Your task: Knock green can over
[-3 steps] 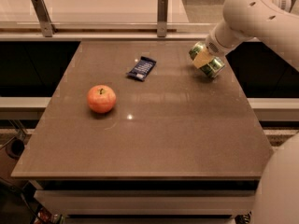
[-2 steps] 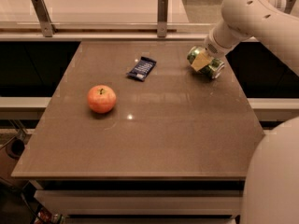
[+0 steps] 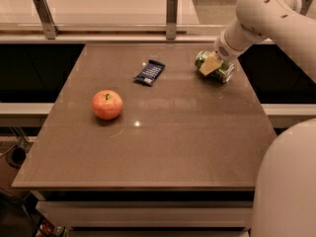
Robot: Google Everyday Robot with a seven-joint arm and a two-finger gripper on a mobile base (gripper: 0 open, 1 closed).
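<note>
camera view: gripper (image 3: pixel 211 65) sits at the far right of the table (image 3: pixel 163 152), right on top of the green can (image 3: pixel 224 71). a pale pad covers the can's middle. cannot tell how far the gripper is open, or whether it grips the can or only presses on it.

green can is near the table's far right edge. it looks to be lying on its side, body flat along the surface, silver end toward the right-front.

change: a second ago the can was tilted and a bit higher under the gripper. since then it has dropped lower and leveled out, and the arm came down with it. the apple (image 3: pixel 107 104) at left-centre and the dark snack packet (image 3: pixel 149 72) behind it have not moved, and both are well apart from the can.

meaning for the task: the can no longer reads as upright, so the knock-over looks basically done. what's left is probably pulling the gripper clear. risk: the can could roll toward the right edge once contact ends.
</note>
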